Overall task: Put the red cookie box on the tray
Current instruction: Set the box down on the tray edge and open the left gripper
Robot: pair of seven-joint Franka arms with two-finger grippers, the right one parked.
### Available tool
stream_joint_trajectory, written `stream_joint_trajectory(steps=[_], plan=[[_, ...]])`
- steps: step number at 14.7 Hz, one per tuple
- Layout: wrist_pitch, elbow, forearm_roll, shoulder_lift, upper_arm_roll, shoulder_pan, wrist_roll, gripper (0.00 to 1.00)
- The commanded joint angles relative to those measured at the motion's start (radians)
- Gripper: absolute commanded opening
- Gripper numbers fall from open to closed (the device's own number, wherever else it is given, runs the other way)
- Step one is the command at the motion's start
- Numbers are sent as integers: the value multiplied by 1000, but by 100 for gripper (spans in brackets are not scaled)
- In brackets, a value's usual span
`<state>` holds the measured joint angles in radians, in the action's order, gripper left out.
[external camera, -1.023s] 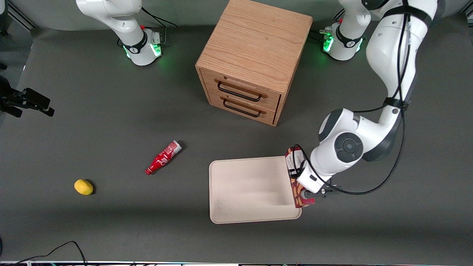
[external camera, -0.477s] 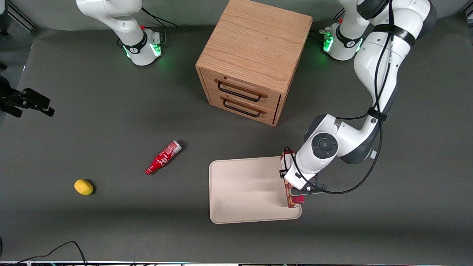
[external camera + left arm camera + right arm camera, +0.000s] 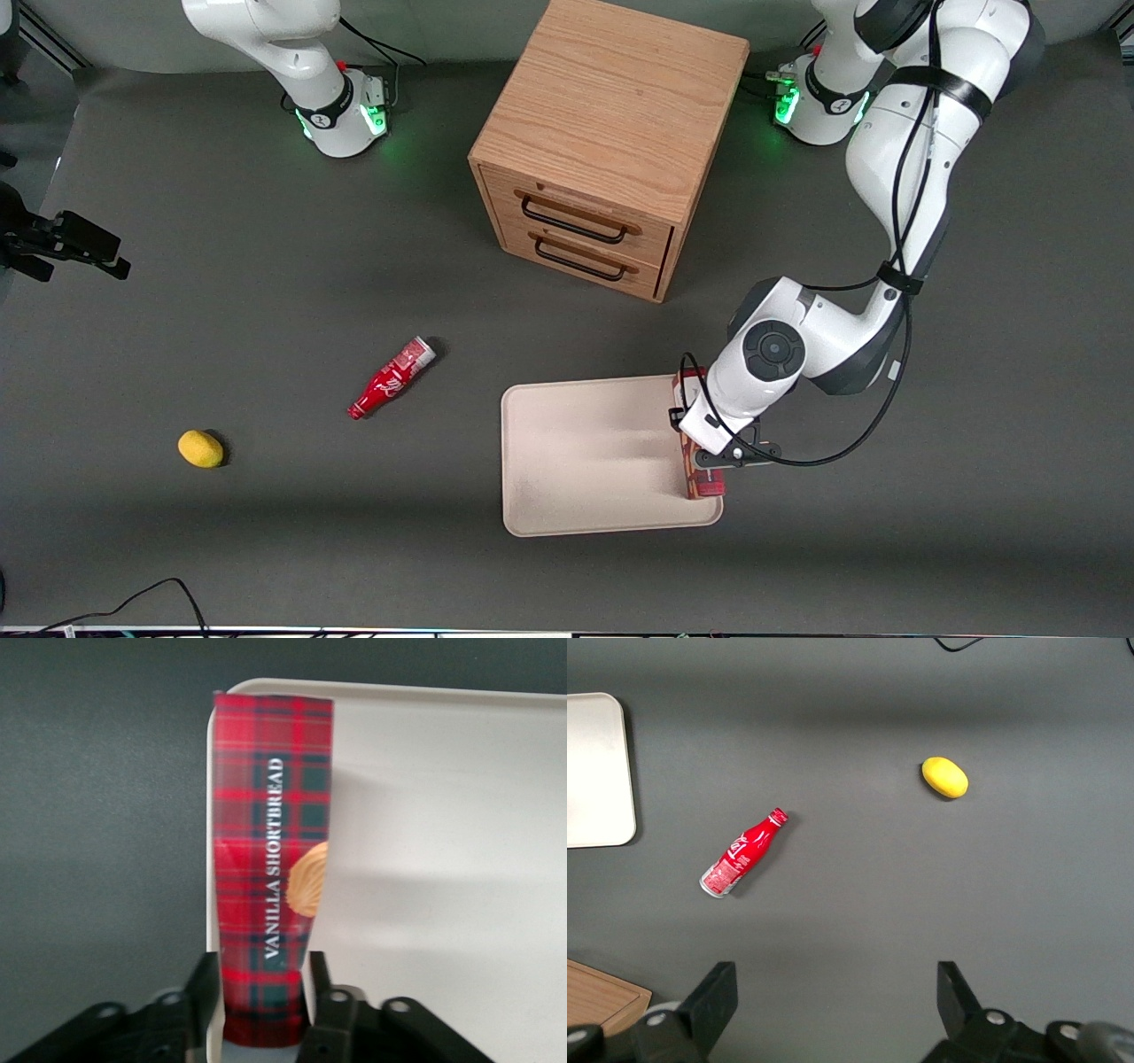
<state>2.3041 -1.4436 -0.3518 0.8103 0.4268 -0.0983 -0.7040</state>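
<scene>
Seemingly at the tray's (image 3: 585, 456) edge nearest the working arm, the gripper (image 3: 709, 456) sat low over the red cookie box (image 3: 700, 478) in the front view. The box lay along that edge, inside the rim or on it, with its long side running toward the front camera. A wooden cabinet (image 3: 611, 133) with two drawers stood farther from the camera than the tray. A small red bottle (image 3: 391, 378) lay on its side toward the parked arm's end of the table, and a yellow lemon (image 3: 200, 448) lay farther out the same way.

From the left wrist camera, the gripper's (image 3: 261, 1001) two black fingers (image 3: 205, 988) were opening on both sides of the box (image 3: 270, 850), letting go of its near end. The tartan box, printed "VANILLA SHORTBREAD", lay lengthwise over the tray's (image 3: 443, 859) rim, with dark table beside it.

From the right wrist camera, the bottle (image 3: 742, 853), the lemon (image 3: 945, 777) and one corner of the tray (image 3: 598, 771) showed on the table.
</scene>
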Motion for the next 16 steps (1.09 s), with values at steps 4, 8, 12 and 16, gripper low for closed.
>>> stream_joint_trajectory(steps=[4, 8, 12, 16], plan=[[-17, -1, -19, -39, 1, 11, -32, 100], [-224, 9, 28, -169, 21, 31, -32, 100], [-461, 19, 195, -365, 4, 77, 98, 100], [-789, 78, 330, -554, -194, 83, 395, 100]])
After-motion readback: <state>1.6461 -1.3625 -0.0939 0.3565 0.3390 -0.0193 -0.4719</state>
